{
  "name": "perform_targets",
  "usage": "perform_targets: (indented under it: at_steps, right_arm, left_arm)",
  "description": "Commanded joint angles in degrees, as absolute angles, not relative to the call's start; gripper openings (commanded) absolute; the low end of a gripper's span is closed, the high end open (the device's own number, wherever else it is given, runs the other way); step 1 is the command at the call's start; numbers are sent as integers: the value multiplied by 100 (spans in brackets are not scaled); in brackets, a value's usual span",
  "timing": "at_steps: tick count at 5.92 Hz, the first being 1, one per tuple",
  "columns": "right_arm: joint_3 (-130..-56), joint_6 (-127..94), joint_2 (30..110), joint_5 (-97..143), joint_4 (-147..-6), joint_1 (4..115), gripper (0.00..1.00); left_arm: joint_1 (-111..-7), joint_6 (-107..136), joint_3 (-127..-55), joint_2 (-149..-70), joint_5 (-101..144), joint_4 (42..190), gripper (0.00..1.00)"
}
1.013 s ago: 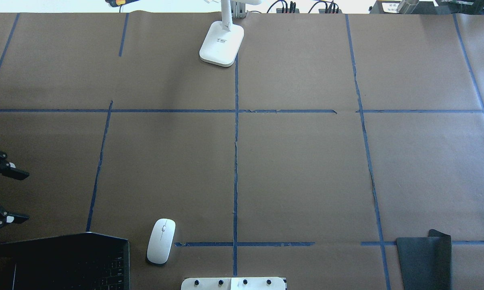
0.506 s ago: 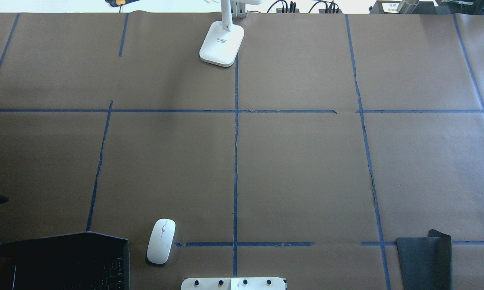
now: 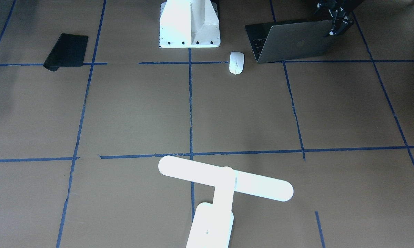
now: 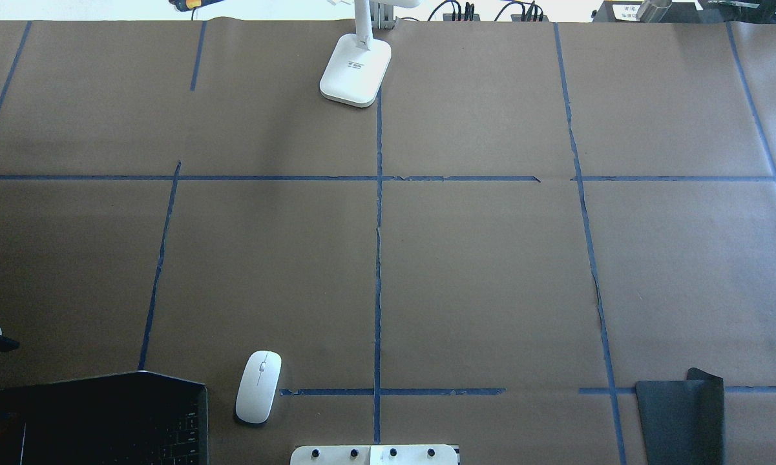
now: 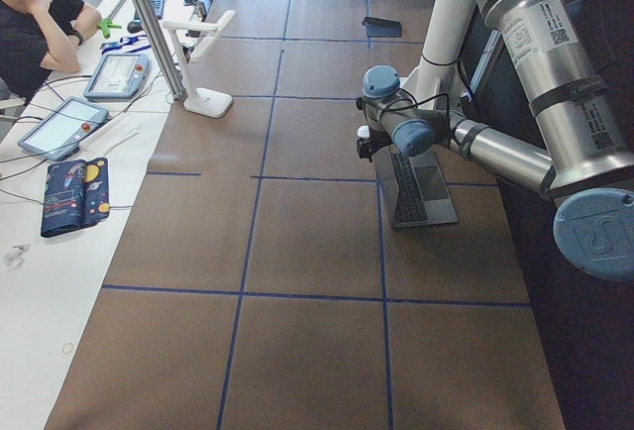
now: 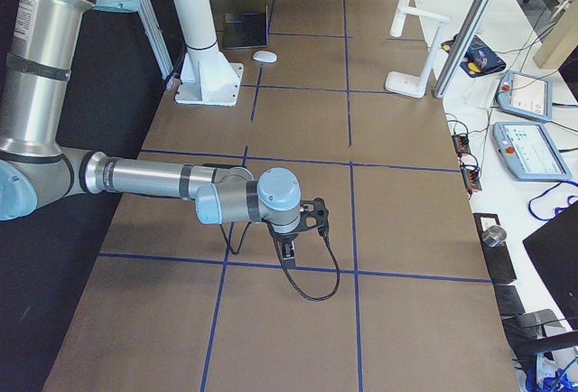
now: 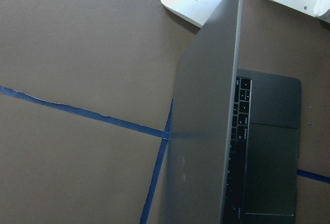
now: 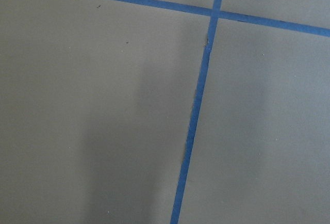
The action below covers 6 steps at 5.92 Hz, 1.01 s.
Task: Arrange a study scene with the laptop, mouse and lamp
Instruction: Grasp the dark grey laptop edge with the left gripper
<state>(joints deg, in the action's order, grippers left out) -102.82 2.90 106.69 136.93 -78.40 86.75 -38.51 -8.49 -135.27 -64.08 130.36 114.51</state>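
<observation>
- Movement in the last second belongs to the left gripper (image 3: 338, 26) alone. It has slid from the open paper at the table's left edge back toward the robot, and now sits at the outer, left end of the laptop (image 3: 296, 43) lid.
- To me that reads as the laptop step beginning: a hold on the lid or a shift of the whole machine, not yet made.
- Its fingers are spread wide, as wide as a second ago. One is on the far side of the lid's top edge and the other on the keyboard side. They hold nothing, and I cannot tell whether either pad touches the metal.
- Its wrist camera looks along the lid edge-on, with the keys and trackpad to one side.
- The laptop stands part open at the near left, on the robot's side of the table (image 4: 491, 271).
- The mouse (image 3: 236, 62) lies just to the laptop's right, apart from it and unmoved.
- The white pedestal (image 3: 189, 24) is further right again.
- The lamp (image 3: 224, 179) stands upright at the far edge, near the middle, well apart from both.
- The right gripper (image 6: 312, 216) hangs low over bare paper well off to the right. I cannot tell whether it is spread or pressed together.
- A black mat (image 3: 67, 51) lies at the near right, untouched.
</observation>
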Motion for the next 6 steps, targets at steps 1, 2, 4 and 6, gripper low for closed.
perform_targets:
  at_steps: [1, 2, 4, 6]
  right_arm:
    - [-10274, 290, 10670, 13693, -7840, 8675, 100]
    - [-10274, 299, 10670, 13693, -7840, 8675, 100]
    - [-10275, 299, 10670, 13711, -7840, 8675, 100]
    - [-10266, 308, 10679, 13702, -7840, 8675, 100]
  left_arm:
    - [-3516, -475, -13422, -6590, 12999, 11426, 85]
    - [-3524, -449, -13351, -6670, 13025, 11426, 38]
    - [-3812, -536, -13307, -6934, 12990, 11426, 2]
    - [-4015, -677, -13307, -7128, 12982, 11417, 0]
